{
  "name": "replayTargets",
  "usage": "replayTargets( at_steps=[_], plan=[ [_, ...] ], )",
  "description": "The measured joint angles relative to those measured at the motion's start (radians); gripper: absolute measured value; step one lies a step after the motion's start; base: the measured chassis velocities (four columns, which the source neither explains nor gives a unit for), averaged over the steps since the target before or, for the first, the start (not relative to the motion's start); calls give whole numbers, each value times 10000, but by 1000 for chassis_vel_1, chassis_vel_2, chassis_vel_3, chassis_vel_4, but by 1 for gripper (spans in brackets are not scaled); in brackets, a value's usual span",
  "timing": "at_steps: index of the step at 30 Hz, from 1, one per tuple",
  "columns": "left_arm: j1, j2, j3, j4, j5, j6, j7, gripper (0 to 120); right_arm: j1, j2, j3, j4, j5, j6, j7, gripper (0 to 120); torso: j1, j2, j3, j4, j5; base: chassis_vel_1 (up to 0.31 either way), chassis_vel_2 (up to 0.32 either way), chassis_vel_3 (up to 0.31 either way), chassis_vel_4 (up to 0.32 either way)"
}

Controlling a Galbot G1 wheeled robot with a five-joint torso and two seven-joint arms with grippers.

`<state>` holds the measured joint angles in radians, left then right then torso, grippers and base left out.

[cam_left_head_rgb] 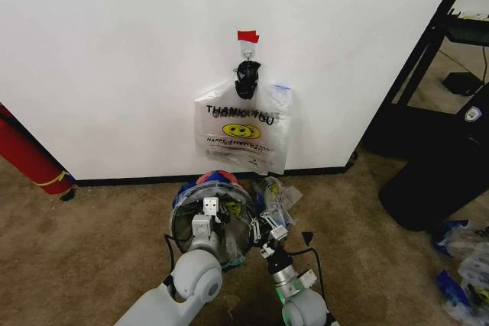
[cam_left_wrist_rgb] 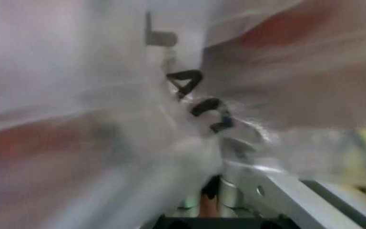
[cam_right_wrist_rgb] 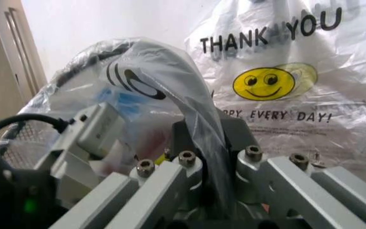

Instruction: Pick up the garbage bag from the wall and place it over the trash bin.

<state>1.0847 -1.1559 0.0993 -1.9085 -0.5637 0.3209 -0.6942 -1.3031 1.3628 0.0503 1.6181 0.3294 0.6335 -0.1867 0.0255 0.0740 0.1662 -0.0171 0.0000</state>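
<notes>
the head view is evenly and brightly lit; the wall (cam_left_head_rgb: pixel 114 59) reads clean white with no hard glare, and the hanging bag (cam_left_head_rgb: pixel 244 133) casts only a soft, faint shadow on it. the carpet (cam_left_head_rgb: pixel 84 257) is dimmer toward the lower edge. the left wrist view is heavily blurred, plastic (cam_left_wrist_rgb: pixel 94 95) pressed close, dark letters smeared. the right wrist view is sharper: the print is crisp, near fingers (cam_right_wrist_rgb: pixel 170 183) soft, small highlights on crinkled plastic.

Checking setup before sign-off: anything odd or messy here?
Crumpled plastic bags lie loose on the carpet at the robot's right. The garbage bag spills bunched off the trash bin rim, pinched in the right tool.
</notes>
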Motion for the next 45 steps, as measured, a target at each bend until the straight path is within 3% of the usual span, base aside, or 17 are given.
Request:
replayTargets(
  at_steps=[23, 40, 45],
  plan=[
    [-773, -8, -8, 1025, -441, -32, 22, 0, -318, -145, -63, 551, 1016, 61, -1472, 1, 0, 0, -1, 0, 0, 0, 0, 0, 0],
    [-223, 276, -50, 325, -481, -86, 500, 0, -163, -46, 101, 217, 970, 124, -948, 1, 0, 0, -1, 0, -1, 0, 0, 0, 0],
    [441, 624, -109, -426, -381, 23, 674, 0, 3, 62, 151, 12, 1025, 82, -440, 1, 0, 0, -1, 0, 0, 0, 0, 0, 0]
  ],
)
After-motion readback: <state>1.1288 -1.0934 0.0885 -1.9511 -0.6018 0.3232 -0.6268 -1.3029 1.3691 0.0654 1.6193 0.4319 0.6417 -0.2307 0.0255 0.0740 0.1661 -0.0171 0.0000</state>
